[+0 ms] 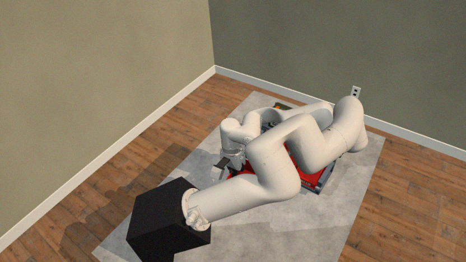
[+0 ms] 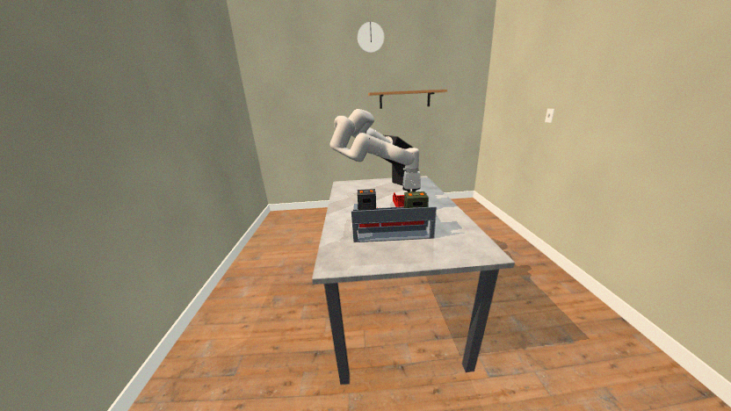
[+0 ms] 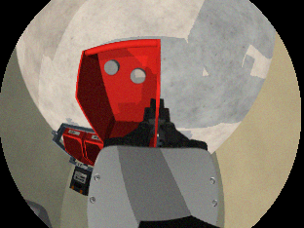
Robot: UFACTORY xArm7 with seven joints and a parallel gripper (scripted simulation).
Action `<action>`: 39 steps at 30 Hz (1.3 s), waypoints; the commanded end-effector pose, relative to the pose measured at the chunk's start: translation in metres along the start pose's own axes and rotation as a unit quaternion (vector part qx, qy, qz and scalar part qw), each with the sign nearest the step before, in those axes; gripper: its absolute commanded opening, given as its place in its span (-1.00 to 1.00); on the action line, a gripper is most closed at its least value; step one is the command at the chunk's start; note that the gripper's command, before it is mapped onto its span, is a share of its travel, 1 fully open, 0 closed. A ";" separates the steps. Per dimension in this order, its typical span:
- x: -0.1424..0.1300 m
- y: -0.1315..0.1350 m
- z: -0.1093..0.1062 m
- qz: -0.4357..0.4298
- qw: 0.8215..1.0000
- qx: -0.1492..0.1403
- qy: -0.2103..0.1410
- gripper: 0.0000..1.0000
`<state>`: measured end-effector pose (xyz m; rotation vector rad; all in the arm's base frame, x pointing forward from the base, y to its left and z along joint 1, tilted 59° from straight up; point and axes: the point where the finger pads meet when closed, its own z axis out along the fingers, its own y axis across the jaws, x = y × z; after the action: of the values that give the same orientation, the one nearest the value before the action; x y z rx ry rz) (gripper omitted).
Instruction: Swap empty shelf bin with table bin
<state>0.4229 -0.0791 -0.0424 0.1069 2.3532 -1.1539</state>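
A red open bin (image 3: 117, 95) (image 1: 246, 167) (image 2: 397, 198) with two grey round parts in it is on the table just behind the shelf. My gripper (image 3: 156, 106) (image 1: 233, 168) (image 2: 410, 191) points down over the bin's right side wall. Its fingers are closed together on that thin wall's top edge. The grey shelf (image 2: 394, 214) (image 1: 322, 182) stands mid-table; the arm hides most of it in the top view. A black bin (image 2: 366, 198) and a green bin (image 2: 416, 199) stand on its upper level. Red bins (image 2: 391, 223) (image 3: 80, 144) sit on its lower level. I cannot tell which bin is empty.
The grey table top (image 2: 408, 255) (image 1: 293, 228) (image 3: 214, 47) carries the shelf and the robot's black base (image 1: 162, 221). The folded arm (image 1: 280, 153) hangs over the shelf. A wall shelf (image 2: 407, 92) and a clock (image 2: 370, 36) are on the far wall.
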 end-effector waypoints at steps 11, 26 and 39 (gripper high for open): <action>-0.001 0.001 -0.003 0.000 1.000 -0.002 -0.001 -1.00; -0.001 0.001 -0.028 0.000 1.000 -0.002 -0.001 -1.00; -0.001 0.001 -0.064 0.000 1.000 -0.002 -0.001 -1.00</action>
<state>0.3997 -0.0364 -0.0140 0.1063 2.3532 -1.1535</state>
